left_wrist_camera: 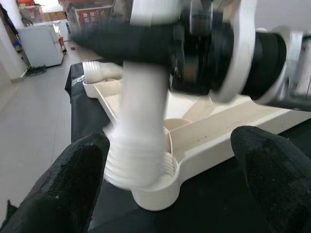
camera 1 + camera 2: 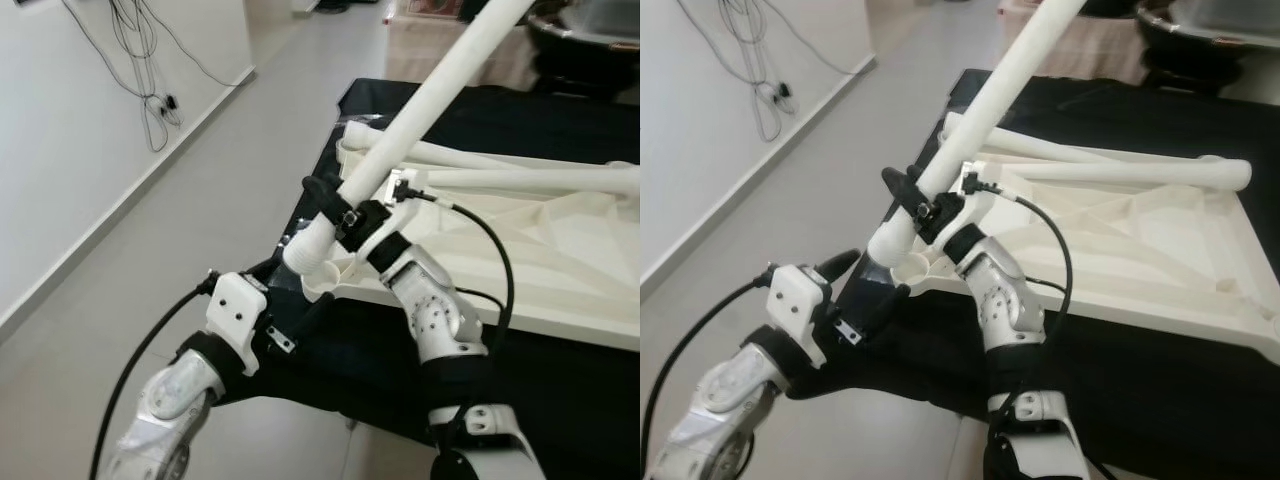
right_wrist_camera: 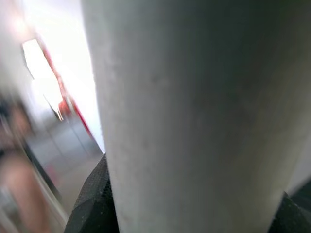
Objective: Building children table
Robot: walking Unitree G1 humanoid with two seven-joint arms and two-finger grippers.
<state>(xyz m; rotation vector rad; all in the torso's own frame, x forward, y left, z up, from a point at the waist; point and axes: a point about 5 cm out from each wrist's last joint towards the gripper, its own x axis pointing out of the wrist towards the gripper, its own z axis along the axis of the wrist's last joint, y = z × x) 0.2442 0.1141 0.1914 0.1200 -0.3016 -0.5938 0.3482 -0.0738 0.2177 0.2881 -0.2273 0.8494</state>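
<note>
1. Table top: you see a cream plastic children's table top lying upside down, ribbed underside up, on a black cloth. It reaches from the cloth's near left corner toward its far right side.

2. Corner socket: a round cup at the table top's near left corner, beside the cloth's left edge.

3. Held leg: a long white tube, tilted, its upper end rising up and away to the right. Its threaded lower end hangs free just above and beside the corner socket, not seated in it.

4. Right gripper: its black fingers are clamped around the held leg just above the threaded end. In the right wrist view the tube is pressed close against the camera, with a black finger pad at its side.

5. Left gripper: it is low at the cloth's near left corner, pointing at the corner socket. Its two black fingers stand spread wide, one on each side of the socket, gripping nothing.

6. Spare legs: two more white tubes lie across the table top's far side, converging toward its right side.

7. Surroundings: grey floor to the left of the cloth, a white wall with loose cables hanging on it.
</note>
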